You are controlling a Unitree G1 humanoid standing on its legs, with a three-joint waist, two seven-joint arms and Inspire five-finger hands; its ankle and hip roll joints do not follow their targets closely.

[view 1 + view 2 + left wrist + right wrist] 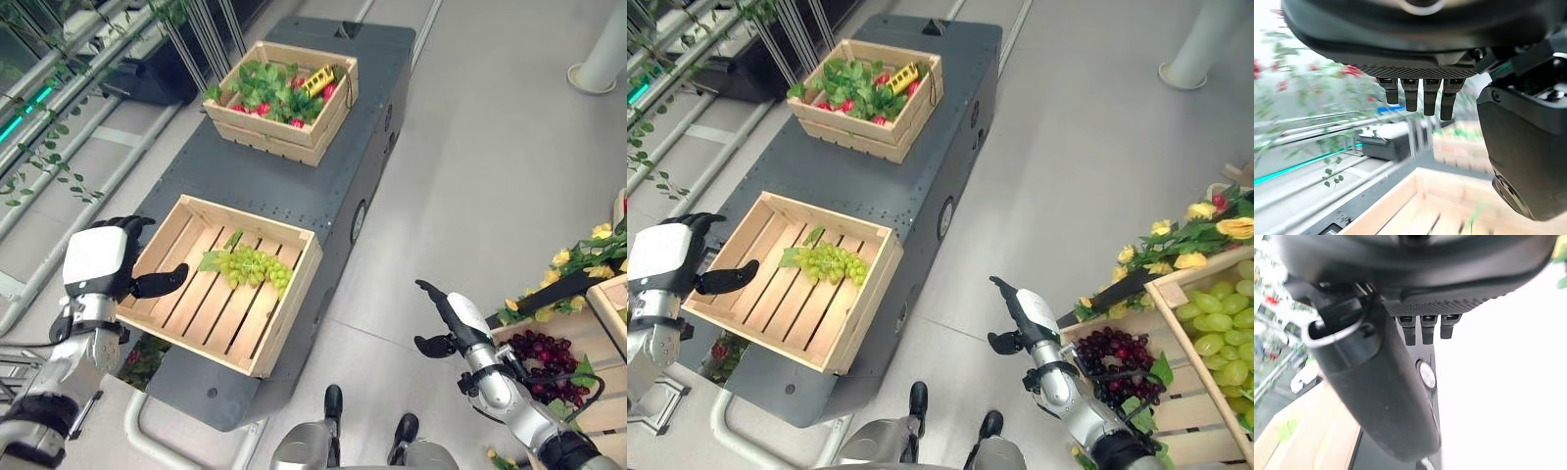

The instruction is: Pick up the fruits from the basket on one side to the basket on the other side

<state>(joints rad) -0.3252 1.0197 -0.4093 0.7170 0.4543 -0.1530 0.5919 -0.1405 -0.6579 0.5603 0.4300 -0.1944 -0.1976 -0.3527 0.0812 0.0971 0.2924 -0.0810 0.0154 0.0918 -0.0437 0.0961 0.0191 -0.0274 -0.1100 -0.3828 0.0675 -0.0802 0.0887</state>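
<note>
A bunch of green grapes [253, 264] with a leaf lies in the near wooden crate [167, 313] on the grey cart. My left hand [96, 262] hovers at that crate's left rim, open and empty, with its thumb reaching over the rim. In the left wrist view its fingers [1420, 98] show above the crate's rim. My right hand [460, 315] is open and empty over the floor, between the cart and a crate on the right [1176, 294] that holds dark purple grapes [544, 357], with green grapes [1220, 328] in another crate beside it.
A second wooden crate [284, 137] with green leaves, red fruit and a yellow item stands at the far end of the grey cart [294, 196]. Yellow flowers and leaves [578, 259] edge the right crates. Metal rails and plants run along the left.
</note>
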